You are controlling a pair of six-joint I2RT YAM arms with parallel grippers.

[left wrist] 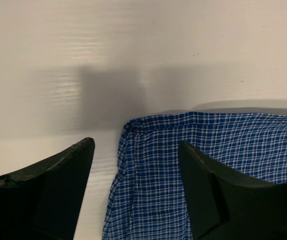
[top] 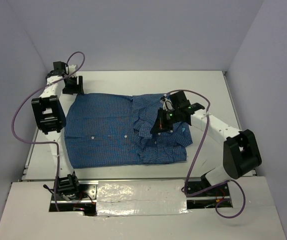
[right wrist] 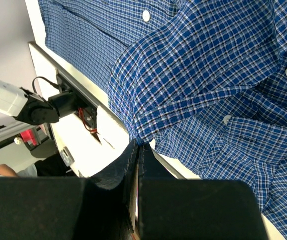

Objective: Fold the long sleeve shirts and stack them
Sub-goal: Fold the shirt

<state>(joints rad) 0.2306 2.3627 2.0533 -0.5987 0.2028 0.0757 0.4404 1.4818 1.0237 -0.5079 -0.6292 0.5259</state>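
Jaws of the right claw were pressed together, pinching a raised fold of the blue checked long sleeve shirt in its rumpled right part. The left claw was spread at the shirt's far left corner, one finger over cloth, the other over bare white surface. The shirt lay across the middle of the surface.

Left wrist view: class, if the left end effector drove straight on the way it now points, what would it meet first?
Most likely the corner of the blue checked shirt, which lies between the open fingers of the left end effector. Bare table lies beyond it. Depth is hard to judge here.
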